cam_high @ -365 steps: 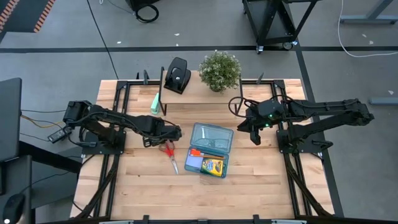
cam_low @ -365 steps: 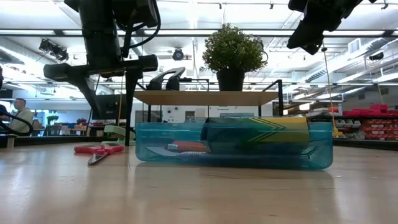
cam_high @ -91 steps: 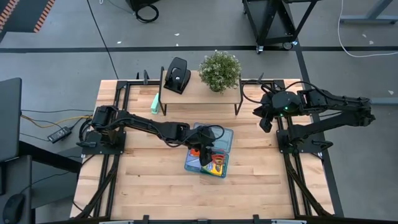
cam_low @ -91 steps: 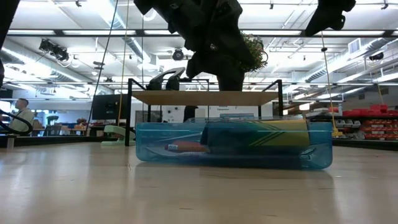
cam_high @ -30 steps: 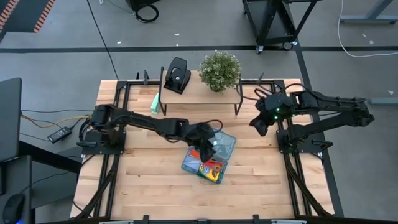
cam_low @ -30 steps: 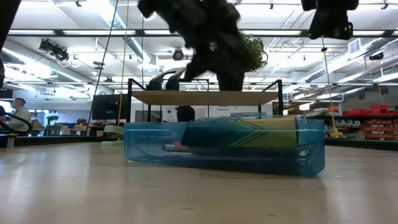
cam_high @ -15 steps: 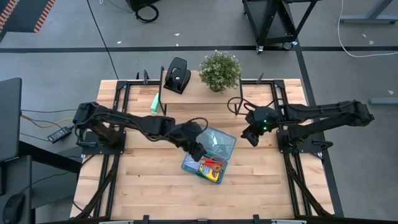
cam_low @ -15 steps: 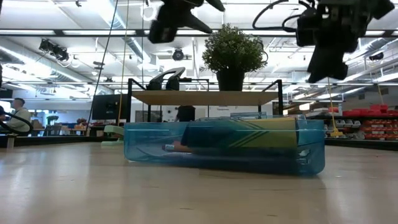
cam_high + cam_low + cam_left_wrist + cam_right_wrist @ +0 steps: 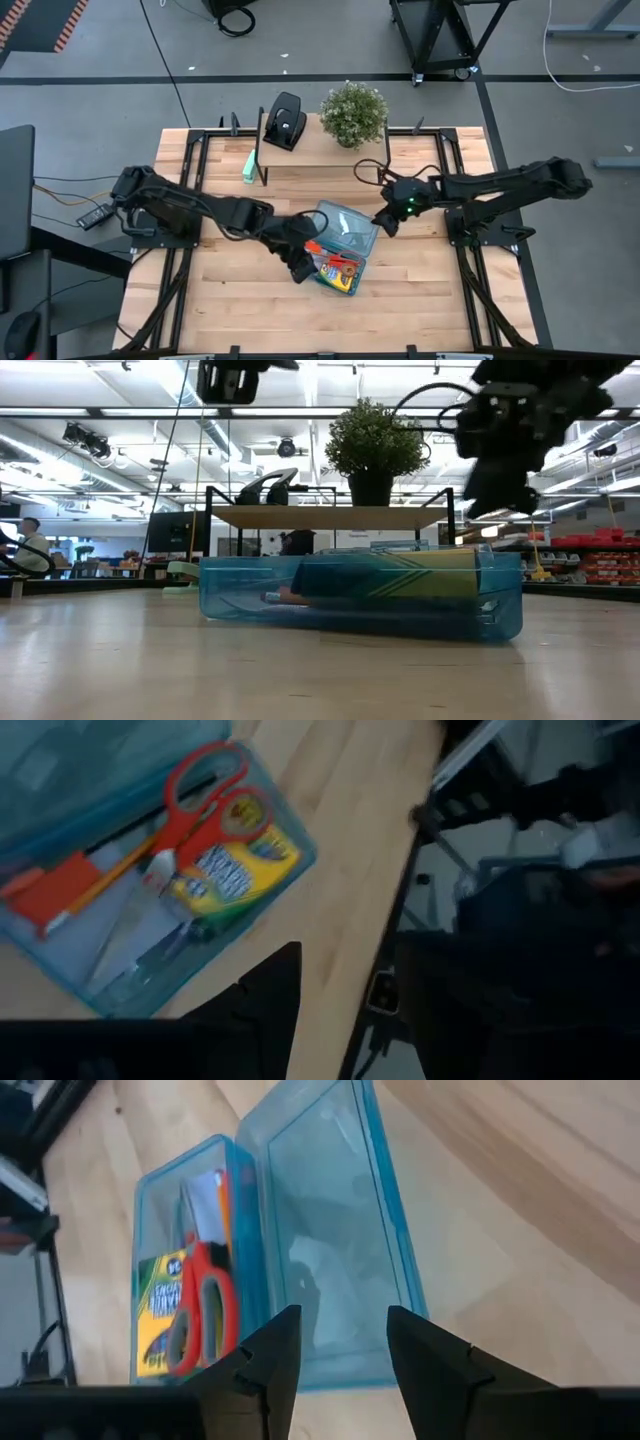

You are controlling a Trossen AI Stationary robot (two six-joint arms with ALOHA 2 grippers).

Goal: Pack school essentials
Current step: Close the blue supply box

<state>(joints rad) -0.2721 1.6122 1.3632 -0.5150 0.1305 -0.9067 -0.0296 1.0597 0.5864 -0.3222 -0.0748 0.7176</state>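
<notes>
A clear blue case (image 9: 340, 245) lies open mid-table, its empty lid (image 9: 330, 1230) flat on the wood beside the base (image 9: 60, 955). In the base lie the red-handled scissors (image 9: 195, 805), on top of the yellow-green crayon box (image 9: 235, 870), beside an orange pencil (image 9: 120, 875), an orange piece (image 9: 55, 890) and a pale note pad (image 9: 130, 935). My left gripper (image 9: 297, 266) hangs open, high off the case's near-left corner. My right gripper (image 9: 340, 1350) stands open just above the lid's right edge (image 9: 372, 232); the low view shows it (image 9: 497, 480) clear of the case (image 9: 360, 595).
At the table's far edge stands a wooden riser (image 9: 320, 150) bearing a potted plant (image 9: 353, 112) and a black hole punch (image 9: 285, 120). A mint-green block (image 9: 249, 165) lies left of it. Bare wood lies near and to both sides of the case.
My left gripper has moved from left of the case to its near-left corner and risen, and the scissors have gone from the bare table into the base. My right gripper has come down. The case has stayed put.
</notes>
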